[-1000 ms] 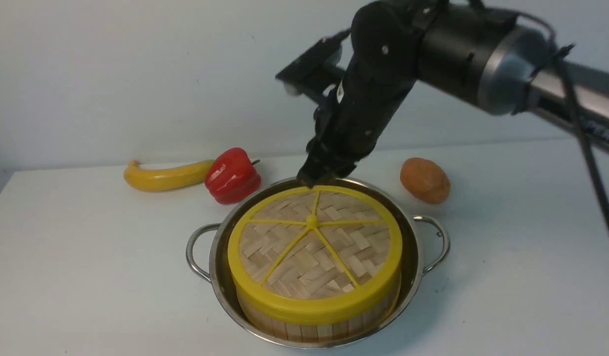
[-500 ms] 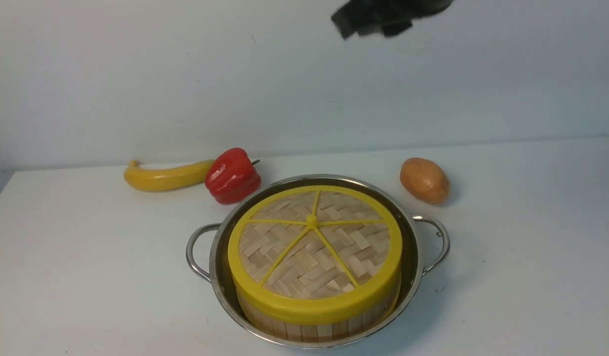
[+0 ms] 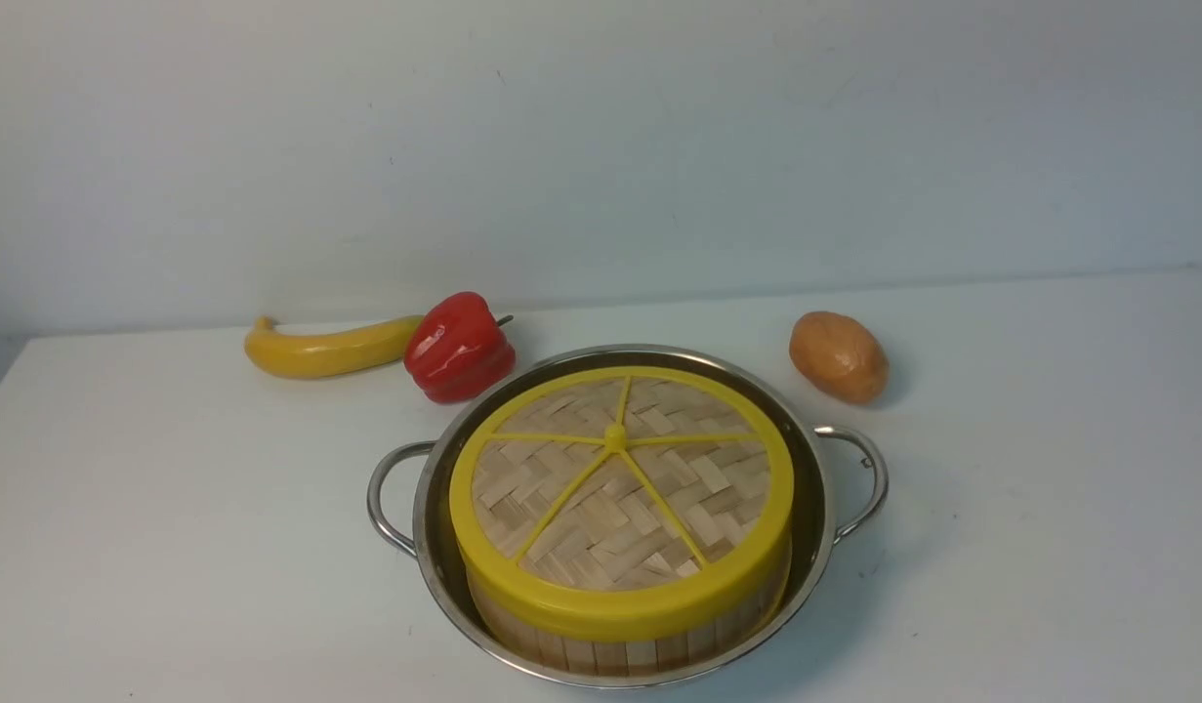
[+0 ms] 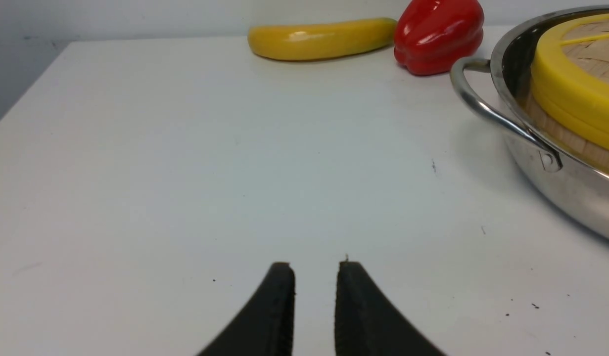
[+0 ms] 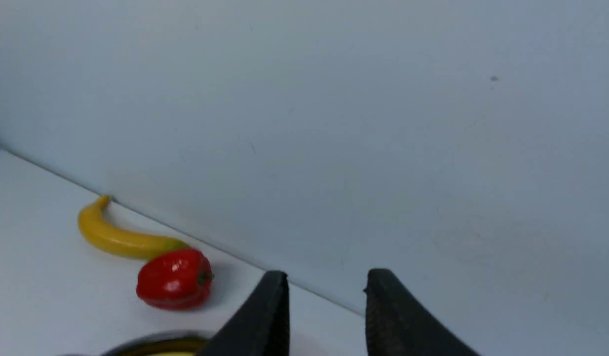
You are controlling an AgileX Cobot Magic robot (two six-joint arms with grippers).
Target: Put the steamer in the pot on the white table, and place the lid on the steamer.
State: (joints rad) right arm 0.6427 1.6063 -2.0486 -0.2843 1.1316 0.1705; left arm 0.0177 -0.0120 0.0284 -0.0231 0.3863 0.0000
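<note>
The lid (image 3: 615, 498), a woven disc with a yellow rim, lies flat on the steamer (image 3: 601, 652). Only the steamer's slatted side wall shows. The steamer stands inside the shiny pot (image 3: 817, 508) on the white table (image 3: 171, 508). Neither arm appears in the front view. My left gripper (image 4: 314, 267) hovers low over bare table, away from the pot's handle (image 4: 482, 106), jaws a little apart and empty. My right gripper (image 5: 329, 274) is raised, faces the wall, and is open with nothing between its fingers.
A yellow banana (image 3: 327, 349) and a red pepper (image 3: 459, 347) lie behind the pot to the left. A brown potato (image 3: 839, 356) sits behind it to the right. A pale wall rises at the table's back edge.
My right arm has lifted off the lid's far rim and gone up out of the front view, its jaws widening. Lid, steamer and pot have stayed put.
</note>
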